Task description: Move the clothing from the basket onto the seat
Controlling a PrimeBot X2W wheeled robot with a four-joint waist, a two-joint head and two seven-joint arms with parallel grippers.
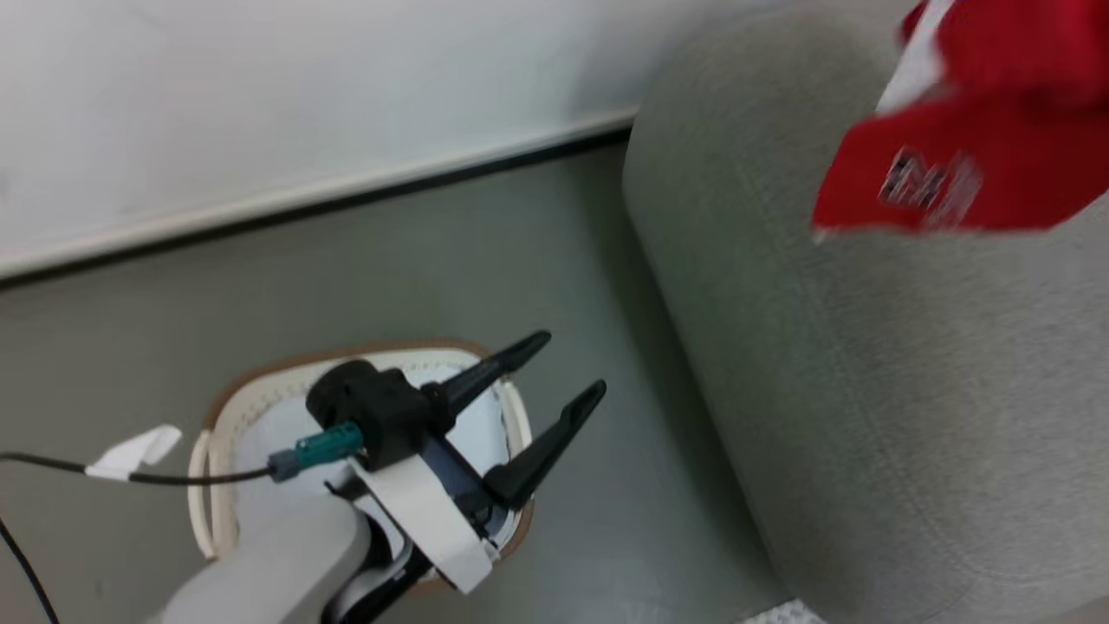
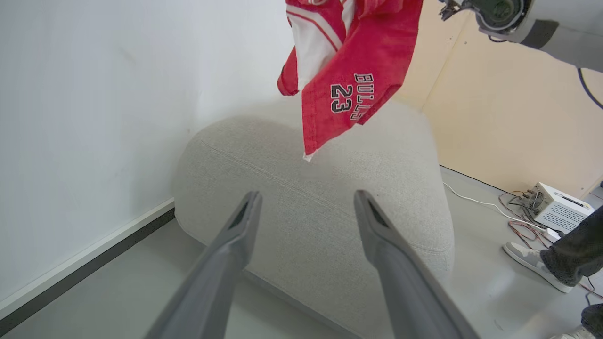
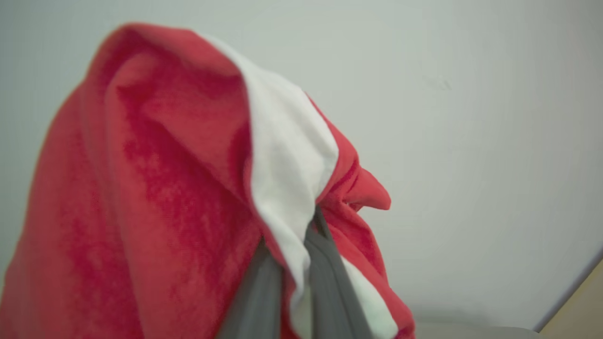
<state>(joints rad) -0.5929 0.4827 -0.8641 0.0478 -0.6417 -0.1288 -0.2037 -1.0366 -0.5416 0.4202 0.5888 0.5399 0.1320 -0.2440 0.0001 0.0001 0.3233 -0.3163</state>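
The right gripper point(image 3: 292, 235) is pinching the clothing point(image 1: 962, 130) between its two fingers, which are pressed together on a fold where a white panel meets the red. The garment is hanging from that pinch with its long axis running straight down, and its loose lower hem is dangling over the seat point(image 1: 866, 390), near the rounded edge closest to the wall. In the left wrist view the hem seems to be hanging just clear of the cushion, though I cannot tell for sure. So the seat is lying directly below the load, and the coming move looks like a lowering and a release by the right arm. The left gripper point(image 1: 569, 364) is hovering spread and empty over the basket point(image 1: 346, 351), well apart from the clothing.
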